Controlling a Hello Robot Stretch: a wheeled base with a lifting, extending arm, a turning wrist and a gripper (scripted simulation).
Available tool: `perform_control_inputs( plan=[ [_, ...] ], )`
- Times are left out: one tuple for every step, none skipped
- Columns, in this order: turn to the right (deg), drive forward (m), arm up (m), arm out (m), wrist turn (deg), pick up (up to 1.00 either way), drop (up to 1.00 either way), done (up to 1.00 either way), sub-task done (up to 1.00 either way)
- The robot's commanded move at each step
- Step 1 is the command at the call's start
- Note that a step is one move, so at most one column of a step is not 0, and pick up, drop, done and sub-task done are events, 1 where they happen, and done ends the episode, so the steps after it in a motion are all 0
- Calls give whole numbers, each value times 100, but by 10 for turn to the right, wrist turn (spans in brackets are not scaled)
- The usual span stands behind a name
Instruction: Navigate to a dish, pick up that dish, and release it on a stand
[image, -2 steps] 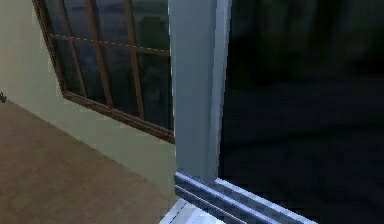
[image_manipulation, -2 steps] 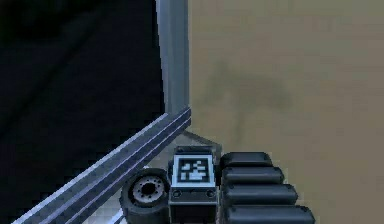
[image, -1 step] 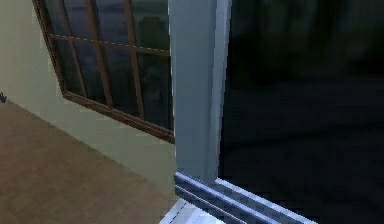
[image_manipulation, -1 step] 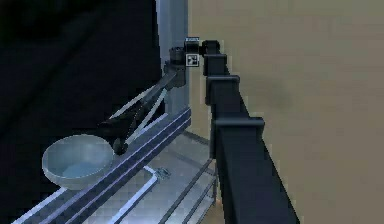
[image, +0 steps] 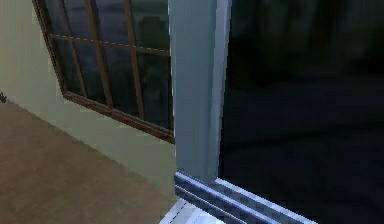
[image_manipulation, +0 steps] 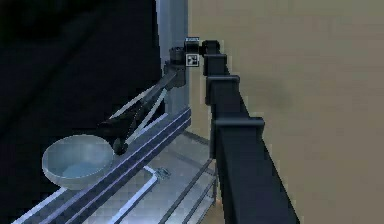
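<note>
Subject of inspection: the dish (image_manipulation: 72, 162), a shallow round bowl, pale blue-grey, with a smooth inner surface and a thin raised rim. In the arm side view it sits at lower left, in front of a dark glass panel (image_manipulation: 70, 60) and just above or on a grey stepped ledge (image_manipulation: 170, 175). Whether it rests on that ledge or hangs clear of it cannot be determined.

End effector: the gripper (image_manipulation: 120, 140) reaches down and left from the arm (image_manipulation: 235, 130), past the white marker squares (image_manipulation: 190, 55), and its thin fingers (image_manipulation: 140, 112) end at the dish's right rim. Contact cannot be confirmed, and it cannot be told whether the gripper holds anything.

Surroundings: a grey post (image_manipulation: 172, 30) stands close behind the wrist. In the forward view the same post (image: 195, 90) divides a wood-framed window (image: 105, 60) from the dark panel (image: 300, 100).

Handling assessment, as judgement only: the dish appears to be glazed ceramic. It is therefore likely to be rigid, of moderate weight, slick to the touch and liable to chip or break if knocked or dropped. The rim is the only practical hold, with one finger inside the wall and one outside, at the edge nearest the fingers. A hold at one edge puts the weight off-centre, so tilting and slipping are the main risks. At release it should be set down low, not dropped.
</note>
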Motion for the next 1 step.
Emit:
perform_control_inputs(
  plan=[
    [0, 0, 0, 0, 390, 0, 0, 0, 0]
  ],
)
